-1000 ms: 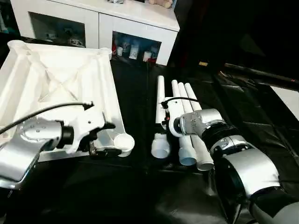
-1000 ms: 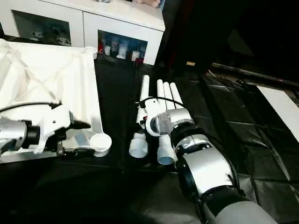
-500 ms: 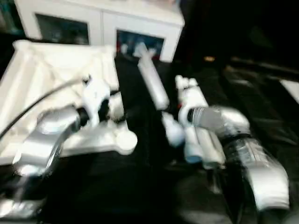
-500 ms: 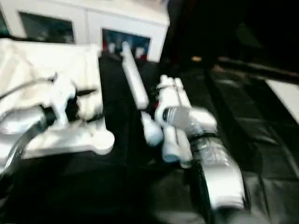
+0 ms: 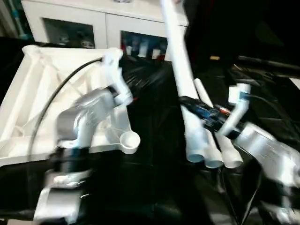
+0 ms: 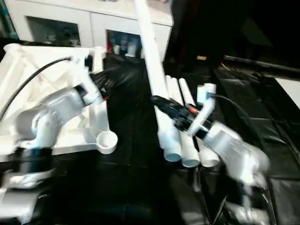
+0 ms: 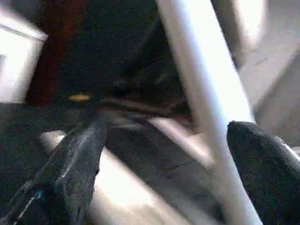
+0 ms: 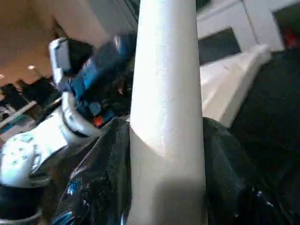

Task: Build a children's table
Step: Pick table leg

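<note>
The children's table top (image 5: pixel 56 84) lies upside down at the left, ribbed underside up, with a round corner socket (image 5: pixel 130 140) at its near corner. My right gripper (image 5: pixel 197 107) is shut on one white leg (image 5: pixel 180 70), holding it steeply tilted with the thin end high. In the right wrist view the leg (image 8: pixel 166 108) sits clamped between my black fingers (image 8: pixel 103 178). My left gripper (image 6: pixel 107 83) hovers above the table top's right edge, open, its fingers (image 7: pixel 75 173) wide apart with the held leg (image 7: pixel 201 93) beyond them. Other legs (image 5: pixel 222 152) lie on the black cover.
A white cabinet with glass doors (image 5: pixel 93 23) stands behind the work table. The black cover (image 5: pixel 154 187) is wrinkled in front and to the right. A black cable (image 5: pixel 61 93) arcs over my left forearm.
My right gripper has lifted the leg off the pile and tipped it steeply upward. My left arm has risen from the table top's near corner toward the leg. The camera also shifted.
</note>
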Controlling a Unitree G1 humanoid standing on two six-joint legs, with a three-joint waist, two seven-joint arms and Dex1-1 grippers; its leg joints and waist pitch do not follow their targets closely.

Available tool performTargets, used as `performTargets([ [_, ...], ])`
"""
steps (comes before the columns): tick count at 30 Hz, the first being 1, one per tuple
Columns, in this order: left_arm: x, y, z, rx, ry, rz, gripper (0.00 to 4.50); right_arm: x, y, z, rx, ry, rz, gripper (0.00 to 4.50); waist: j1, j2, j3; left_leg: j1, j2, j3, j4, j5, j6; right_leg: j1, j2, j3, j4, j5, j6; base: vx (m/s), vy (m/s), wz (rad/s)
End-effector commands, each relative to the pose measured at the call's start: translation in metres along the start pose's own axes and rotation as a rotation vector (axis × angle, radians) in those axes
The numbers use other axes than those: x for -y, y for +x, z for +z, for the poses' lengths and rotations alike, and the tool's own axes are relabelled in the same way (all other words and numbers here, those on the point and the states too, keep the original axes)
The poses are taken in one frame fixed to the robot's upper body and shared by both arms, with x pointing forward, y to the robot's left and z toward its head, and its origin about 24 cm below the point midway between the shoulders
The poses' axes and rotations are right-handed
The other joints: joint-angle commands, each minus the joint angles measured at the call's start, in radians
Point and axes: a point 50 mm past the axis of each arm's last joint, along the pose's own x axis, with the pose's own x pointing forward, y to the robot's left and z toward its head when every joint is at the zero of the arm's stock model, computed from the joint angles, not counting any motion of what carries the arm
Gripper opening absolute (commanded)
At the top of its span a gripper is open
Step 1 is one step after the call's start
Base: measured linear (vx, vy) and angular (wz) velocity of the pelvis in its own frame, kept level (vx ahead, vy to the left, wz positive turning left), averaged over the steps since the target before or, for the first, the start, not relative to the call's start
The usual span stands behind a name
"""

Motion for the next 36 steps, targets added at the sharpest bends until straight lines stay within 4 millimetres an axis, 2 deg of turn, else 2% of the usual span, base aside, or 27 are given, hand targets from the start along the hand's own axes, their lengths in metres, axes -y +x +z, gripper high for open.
performTargets([
  [1,0.014,0.002,0.008,0.024,-0.047,-0.087,4.5,-0.007,-0.002,0.006,0.018,-0.024,0.019,1.8,0.004,0.016,-0.076,0.019,0.026,-0.008,-0.066,-0.162,-0.02,0.047,-0.078,0.04,-0.082,-0.062,-0.208,0.0,0.0,0.0],
  [5,0.022,0.003,0.004,-0.013,-0.088,-0.129,4.5,-0.012,-0.001,0.003,0.005,-0.027,0.025,1.8,0.004,0.018,-0.075,0.021,0.027,-0.007,-0.068,-0.166,-0.018,0.043,-0.076,0.041,-0.09,-0.122,-0.172,0.0,0.0,0.0],
  [7,0.025,0.003,0.001,-0.034,-0.1,-0.142,4.5,-0.015,-0.001,0.002,-0.001,-0.025,0.029,1.8,0.006,0.019,-0.075,0.02,0.026,-0.009,-0.069,-0.162,-0.021,0.042,-0.075,0.04,-0.091,-0.124,-0.158,0.0,0.0,0.0],
  [10,0.031,0.002,-0.001,-0.044,-0.126,-0.163,4.5,-0.017,0.001,-0.001,-0.029,-0.046,0.015,1.8,0.012,0.019,-0.077,0.022,0.029,-0.009,-0.069,-0.151,-0.029,0.041,-0.075,0.04,-0.085,-0.089,-0.156,0.0,0.0,0.0],
  [12,0.033,0.002,-0.001,-0.045,-0.127,-0.165,4.5,-0.013,0.006,-0.003,-0.074,-0.134,-0.061,1.8,0.012,0.018,-0.076,0.02,0.028,-0.009,-0.07,-0.148,-0.031,0.041,-0.073,0.04,-0.087,-0.084,-0.152,0.0,0.0,0.0],
  [15,0.031,0.003,-0.002,-0.05,-0.112,-0.135,4.5,-0.012,0.014,-0.002,-0.099,-0.223,-0.13,1.8,0.01,0.019,-0.074,0.021,0.027,-0.009,-0.073,-0.154,-0.047,0.04,-0.073,0.042,-0.091,-0.109,-0.121,0.0,0.0,0.0],
  [16,0.026,0.006,-0.003,-0.056,-0.082,-0.057,4.5,-0.018,0.027,-0.001,-0.119,-0.325,-0.163,1.8,0.008,0.022,-0.074,0.021,0.028,-0.011,-0.074,-0.162,-0.055,0.039,-0.073,0.042,-0.093,-0.13,-0.109,0.0,0.0,0.0],
  [19,0.019,0.009,-0.004,-0.066,-0.05,0.024,4.5,-0.024,0.037,-0.001,-0.132,-0.389,-0.168,1.8,0.007,0.022,-0.072,0.024,0.028,-0.012,-0.076,-0.195,-0.062,0.037,-0.074,0.044,-0.097,-0.176,-0.083,0.0,0.0,0.0],
  [20,0.016,0.01,-0.003,-0.055,-0.061,0.062,4.23,-0.026,0.042,-0.002,-0.138,-0.445,-0.19,1.8,0.008,0.024,-0.073,0.024,0.028,-0.012,-0.075,-0.194,-0.063,0.036,-0.074,0.045,-0.096,-0.168,-0.082,0.0,0.0,0.0],
  [23,0.012,0.013,0.001,-0.015,-0.095,0.133,4.16,-0.027,0.053,-0.006,-0.181,-0.633,-0.261,1.8,0.007,0.022,-0.074,0.022,0.027,-0.013,-0.074,-0.181,-0.075,0.036,-0.073,0.044,-0.092,-0.126,-0.079,0.0,0.0,0.0],
  [24,0.012,0.013,0.001,-0.015,-0.095,0.133,4.01,-0.027,0.053,-0.006,-0.181,-0.633,-0.261,1.8,0.007,0.022,-0.075,0.021,0.027,-0.013,-0.074,-0.179,-0.077,0.037,-0.072,0.044,-0.091,-0.116,-0.079,0.0,0.0,0.0],
  [25,0.012,0.015,0.005,0.022,-0.115,0.145,3.85,-0.028,0.056,-0.009,-0.182,-0.668,-0.269,1.79,0.006,0.016,-0.075,0.02,0.025,-0.011,-0.072,-0.166,-0.069,0.04,-0.07,0.045,-0.088,-0.08,-0.082,0.0,0.0,0.0],
  [27,0.011,0.015,0.006,0.026,-0.116,0.149,3.74,-0.028,0.056,-0.01,-0.179,-0.669,-0.273,1.79,0.007,0.018,-0.077,0.02,0.025,-0.012,-0.071,-0.154,-0.06,0.041,-0.07,0.044,-0.083,-0.042,-0.088,0.0,0.0,0.0],
  [28,0.011,0.016,0.008,0.049,-0.125,0.169,3.74,-0.027,0.059,-0.01,-0.16,-0.673,-0.3,1.79,0.006,0.016,-0.076,0.019,0.025,-0.01,-0.07,-0.15,-0.054,0.041,-0.07,0.045,-0.082,-0.026,-0.092,0.0,0.0,0.0],
  [32,0.009,0.015,0.011,0.069,-0.153,0.198,3.35,-0.025,0.062,-0.009,-0.14,-0.705,-0.343,1.79,0.005,0.019,-0.076,0.02,0.024,-0.011,-0.069,-0.163,-0.055,0.04,-0.07,0.045,-0.083,-0.039,-0.094,0.0,0.0,0.0],
  [34,0.008,0.015,0.012,0.069,-0.155,0.2,3.3,-0.024,0.064,-0.006,-0.128,-0.731,-0.36,1.79,0.003,0.018,-0.074,0.021,0.023,-0.01,-0.07,-0.173,-0.056,0.039,-0.069,0.045,-0.086,-0.062,-0.088,0.0,0.0,0.0],
  [36,0.008,0.015,0.012,0.068,-0.155,0.195,3.01,-0.024,0.065,-0.006,-0.125,-0.732,-0.36,1.79,0.002,0.019,-0.074,0.021,0.024,-0.011,-0.071,-0.181,-0.056,0.038,-0.069,0.045,-0.086,-0.076,-0.082,0.0,0.0,0.0],
])
